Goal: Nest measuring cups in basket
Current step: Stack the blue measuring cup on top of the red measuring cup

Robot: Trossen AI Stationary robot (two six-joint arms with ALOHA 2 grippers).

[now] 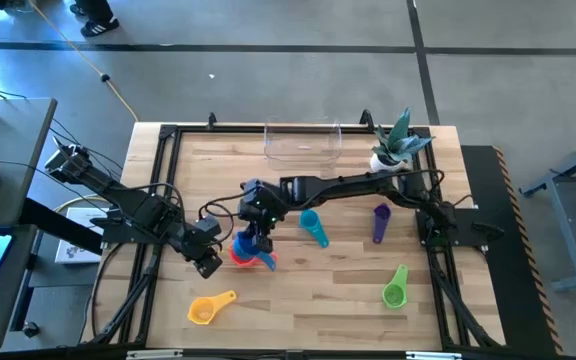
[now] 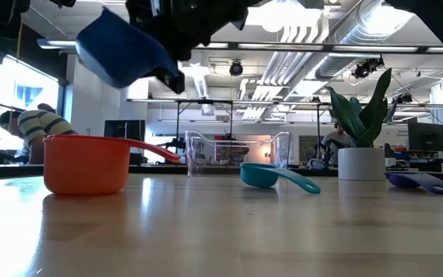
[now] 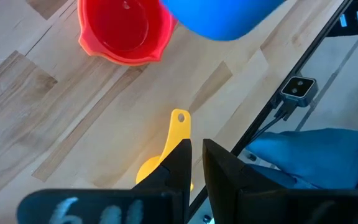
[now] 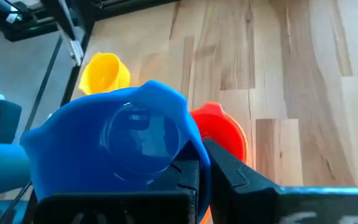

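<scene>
Wooden table (image 1: pixel 328 300) underneath, right gripper (image 1: pixel 258 243) clamped tight on the blue cup (image 1: pixel 256 262), hanging above the red cup (image 1: pixel 238 253); could slip, missing it.

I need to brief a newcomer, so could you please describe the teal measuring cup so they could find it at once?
Start at the clear basket on the table's far edge and come toward the middle. The teal cup lies there on the wood, just beside the right claw that holds the blue cup. It is the only teal one.
</scene>
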